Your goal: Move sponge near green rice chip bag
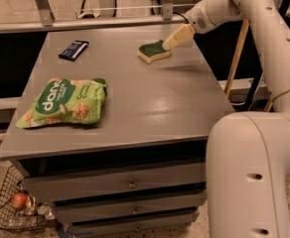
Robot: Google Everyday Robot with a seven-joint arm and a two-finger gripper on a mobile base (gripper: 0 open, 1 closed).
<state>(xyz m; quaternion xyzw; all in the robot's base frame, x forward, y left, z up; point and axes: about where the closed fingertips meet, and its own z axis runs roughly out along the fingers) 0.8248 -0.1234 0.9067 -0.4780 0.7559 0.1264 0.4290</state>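
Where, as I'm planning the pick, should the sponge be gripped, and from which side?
Probably across the narrow waist of the sponge, coming from above: it lies flat on the table with its foam sides exposed. The gripper is at its right end in the camera view.

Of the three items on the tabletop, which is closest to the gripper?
The sponge, green-topped, back right; the gripper sits at its right edge. The dark blue bar and green rice chip bag lie farther left.

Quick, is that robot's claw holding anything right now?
Gripper: at the right end of the sponge, far side of the table; open, closed or holding cannot be told.
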